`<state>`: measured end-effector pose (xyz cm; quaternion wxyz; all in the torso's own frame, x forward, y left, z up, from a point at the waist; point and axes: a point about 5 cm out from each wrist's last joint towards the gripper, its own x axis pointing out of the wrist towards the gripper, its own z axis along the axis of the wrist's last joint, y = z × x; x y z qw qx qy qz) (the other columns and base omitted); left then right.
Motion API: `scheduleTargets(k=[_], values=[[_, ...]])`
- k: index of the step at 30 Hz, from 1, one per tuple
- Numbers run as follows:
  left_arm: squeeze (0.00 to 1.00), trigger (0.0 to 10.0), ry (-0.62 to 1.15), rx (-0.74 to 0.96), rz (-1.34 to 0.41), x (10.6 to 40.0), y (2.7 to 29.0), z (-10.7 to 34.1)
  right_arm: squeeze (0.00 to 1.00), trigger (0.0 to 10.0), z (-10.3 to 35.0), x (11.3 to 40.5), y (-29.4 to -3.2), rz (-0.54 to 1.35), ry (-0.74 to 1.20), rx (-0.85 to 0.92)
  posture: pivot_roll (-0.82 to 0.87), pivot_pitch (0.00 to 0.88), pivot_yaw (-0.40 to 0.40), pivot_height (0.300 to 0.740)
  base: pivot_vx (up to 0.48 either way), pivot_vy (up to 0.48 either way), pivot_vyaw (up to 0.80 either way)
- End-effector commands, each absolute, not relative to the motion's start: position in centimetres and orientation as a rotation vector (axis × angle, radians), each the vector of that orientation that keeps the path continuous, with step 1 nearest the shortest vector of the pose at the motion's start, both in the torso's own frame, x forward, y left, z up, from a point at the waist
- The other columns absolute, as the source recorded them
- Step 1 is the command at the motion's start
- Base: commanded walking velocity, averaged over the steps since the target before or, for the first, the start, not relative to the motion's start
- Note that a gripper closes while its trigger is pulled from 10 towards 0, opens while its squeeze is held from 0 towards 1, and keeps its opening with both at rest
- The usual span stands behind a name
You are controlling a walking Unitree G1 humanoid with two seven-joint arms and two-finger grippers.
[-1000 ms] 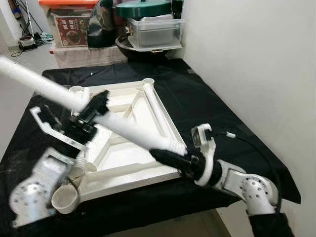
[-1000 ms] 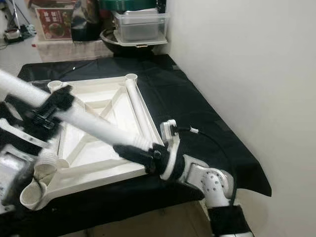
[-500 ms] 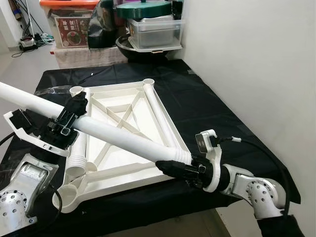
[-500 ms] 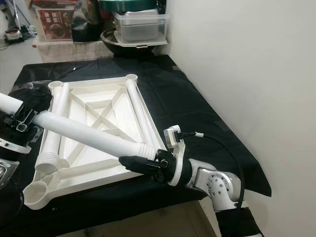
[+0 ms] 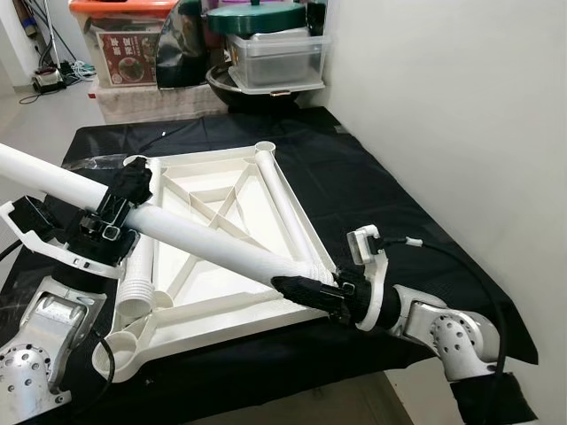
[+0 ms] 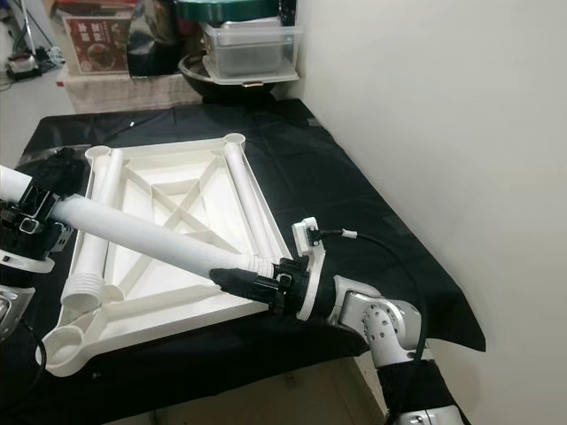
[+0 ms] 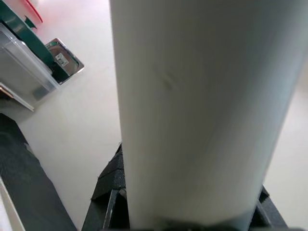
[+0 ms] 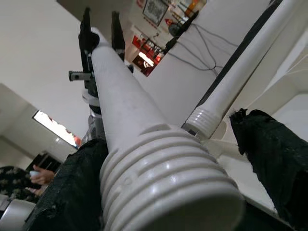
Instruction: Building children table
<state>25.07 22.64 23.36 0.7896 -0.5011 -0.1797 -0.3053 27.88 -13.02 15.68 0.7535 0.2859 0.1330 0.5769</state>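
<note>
An upturned white tabletop [image 5: 221, 310] with ribs and corner sockets lies on the black-covered table [image 5: 372, 195]. A long white leg [image 5: 204, 239] slants above it from left to the near right corner. My left gripper [image 5: 124, 197] is shut on its upper part; black fingers [image 7: 108, 192] flank the tube in the left wrist view. My right gripper [image 5: 306, 288] is open around its threaded end [image 8: 163, 178], just above the tabletop's near right corner. A second leg [image 5: 283, 204] lies along the right edge, and a third leg [image 5: 137, 274] along the left edge.
A white wall [image 5: 443, 133] stands close on the right. Behind the table are a clear box [image 5: 279, 57], a green lid [image 5: 257, 18] and cartons. A cable [image 5: 461, 266] loops from my right wrist. The table's front edge is just before me.
The leg has swung lower and flatter over the tabletop. My left gripper went outward to the left. My right gripper drew the threaded end slightly in toward the near right corner.
</note>
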Motion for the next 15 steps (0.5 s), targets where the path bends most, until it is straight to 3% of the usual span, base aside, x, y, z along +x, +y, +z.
scheduleTargets(k=[1, 3, 4, 8, 15], values=[[0.0, 0.0, -0.41, -1.057, -0.699, 24.6, 22.6, 24.3, 1.0, 10.0, 15.5, 28.3, -14.9, 1.182, 0.296, 0.577, -0.03, 0.0, -0.039, 0.74, 0.0, 0.0, 0.0], [0.0, 0.0, -0.418, -1.043, -0.694, 24.4, 23.2, 24.6, 0.97, 10.0, 16.3, 29.0, -18.7, 1.12, 0.296, 0.484, -0.04, 0.0, -0.029, 0.74, 0.0, 0.0, 0.0], [0.0, 0.0, -0.415, -1.04, -0.696, 24.3, 23.3, 24.7, 0.0, 10.0, 16.9, 29.4, -20.1, 1.095, 0.285, 0.432, -0.04, 0.0, -0.029, 0.74, 0.0, 0.0, 0.0], [0.0, 0.0, -0.405, -1.049, -0.715, 24.6, 23.0, 24.5, 0.0, 10.0, 19.3, 30.7, -21.3, 1.074, 0.207, 0.324, -0.06, 0.0, -0.018, 0.74, 0.0, 0.0, 0.0], [0.0, 0.0, -0.382, -1.063, -0.749, 25.1, 22.0, 24.3, 0.0, 10.0, 22.2, 32.5, -20.3, 1.094, 0.105, 0.237, -0.06, 0.0, -0.009, 0.74, 0.0, 0.0, 0.0]])
